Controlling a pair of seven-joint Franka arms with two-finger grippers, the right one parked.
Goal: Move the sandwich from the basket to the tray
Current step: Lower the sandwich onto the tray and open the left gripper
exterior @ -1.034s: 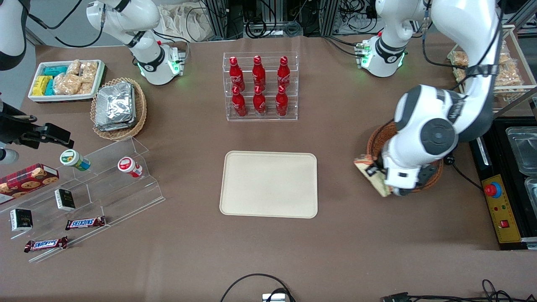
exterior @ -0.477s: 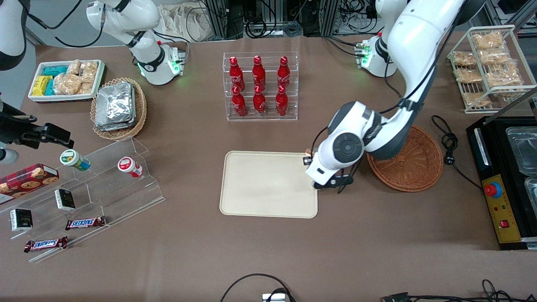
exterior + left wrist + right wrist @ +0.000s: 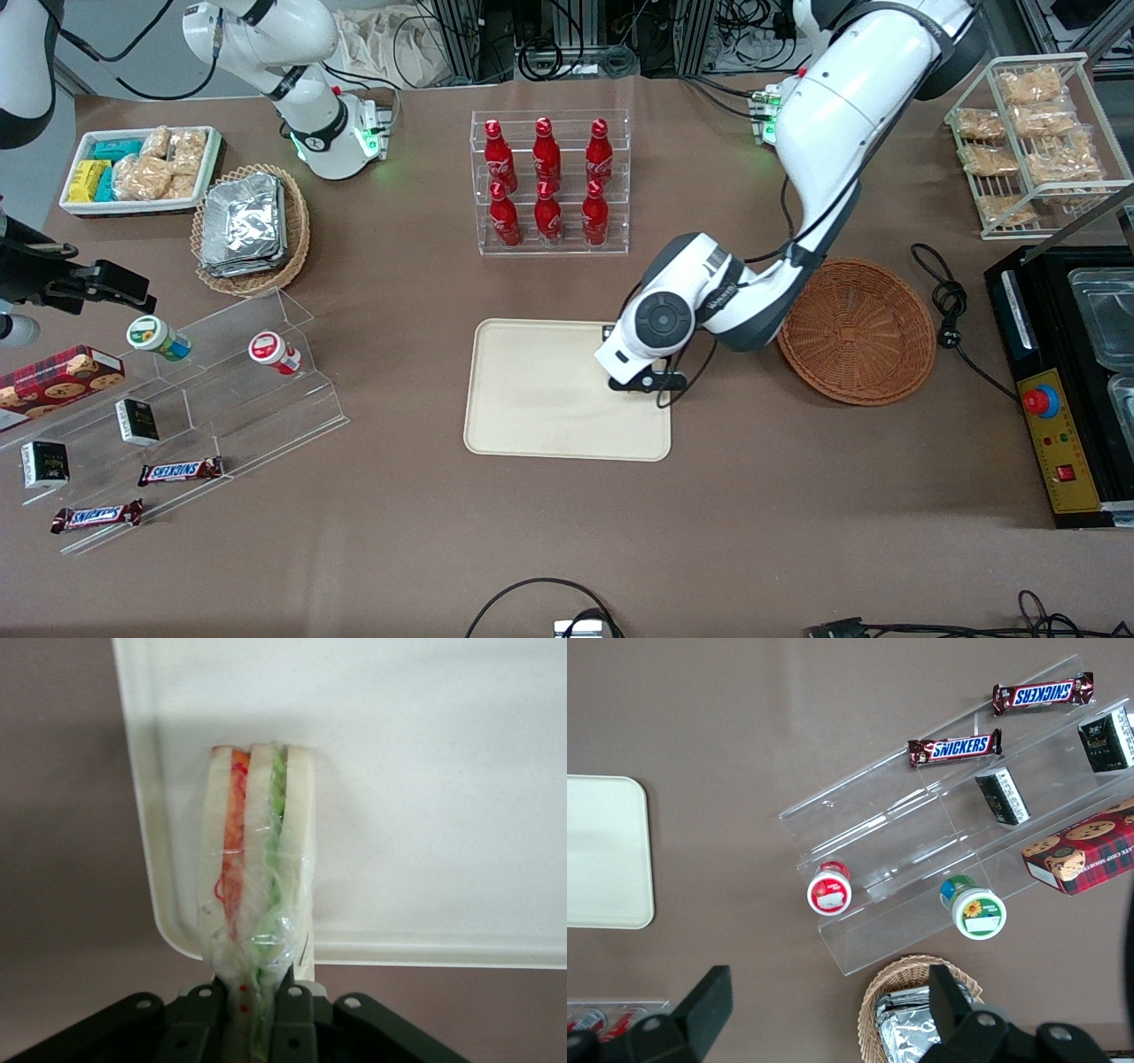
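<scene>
Over the tray's (image 3: 549, 390) edge nearest the emptied basket (image 3: 858, 330): gripper (image 3: 257, 1014) clamped on a wrapped sandwich wedge (image 3: 257, 877), held by its narrow end; light, soft, film likely slippery, so gentle pressure suits

A brown counter (image 3: 399, 549) fills the scene under even light, its edge farthest from the front camera backed by metal framing (image 3: 461, 35) and tangled black cables (image 3: 549, 53).

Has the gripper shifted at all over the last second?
Yes. The gripper, shut on the sandwich, went from the basket to above the tray.
</scene>
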